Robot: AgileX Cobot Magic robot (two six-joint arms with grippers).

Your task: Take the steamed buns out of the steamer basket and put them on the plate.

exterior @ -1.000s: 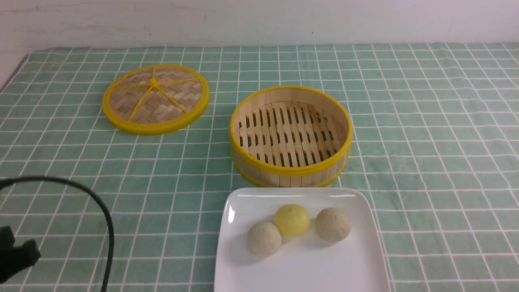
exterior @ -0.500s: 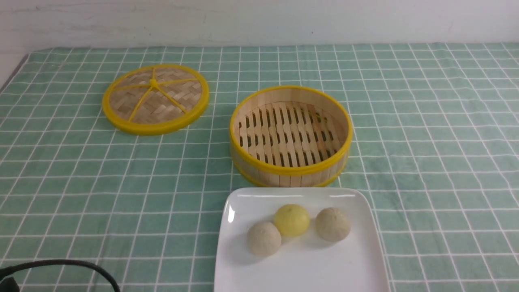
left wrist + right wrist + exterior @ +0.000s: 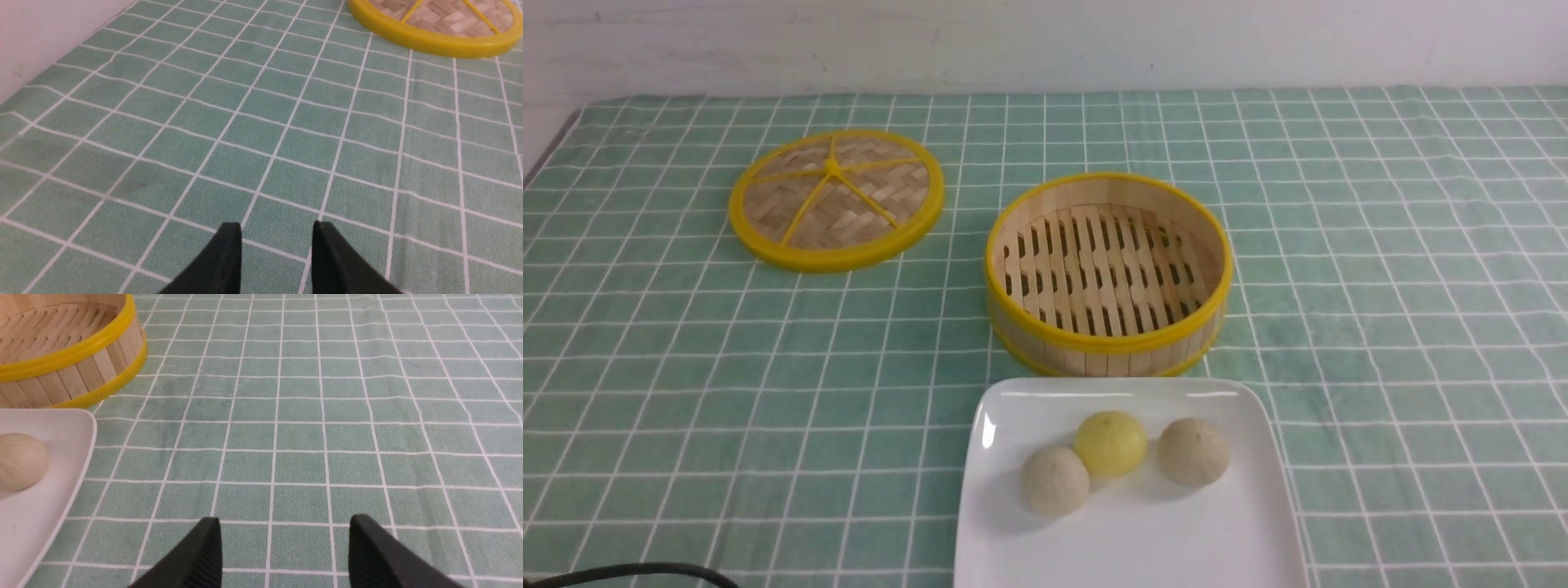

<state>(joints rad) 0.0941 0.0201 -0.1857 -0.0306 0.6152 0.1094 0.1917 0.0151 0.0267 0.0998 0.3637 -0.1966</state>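
Observation:
Three steamed buns lie on the white square plate [image 3: 1013, 408] at the near middle: a beige bun [image 3: 1054, 480], a yellow bun [image 3: 1110, 443] and another beige bun [image 3: 1193, 452]. Just behind the plate stands the steamer basket [image 3: 1107, 347], with nothing on its slatted floor. In the right wrist view the basket [image 3: 69, 363], the plate's corner [image 3: 77, 428] and one beige bun [image 3: 20, 461] show. My left gripper [image 3: 276, 228] is open over bare cloth. My right gripper [image 3: 284, 522] is open wide over bare cloth, to the right of the plate. Neither gripper shows in the front view.
The flat woven lid [image 3: 836, 198] with its yellow rim lies at the back left; its edge [image 3: 429, 36] shows in the left wrist view. A green checked cloth [image 3: 1380, 286] covers the table. A black cable [image 3: 629, 573] crosses the near left corner. A white wall runs behind.
The left arm's black cable and gripper part have drawn back out of the front view's near left corner; only a low strip of cable is left. Buns, basket, plate and lid have not moved.

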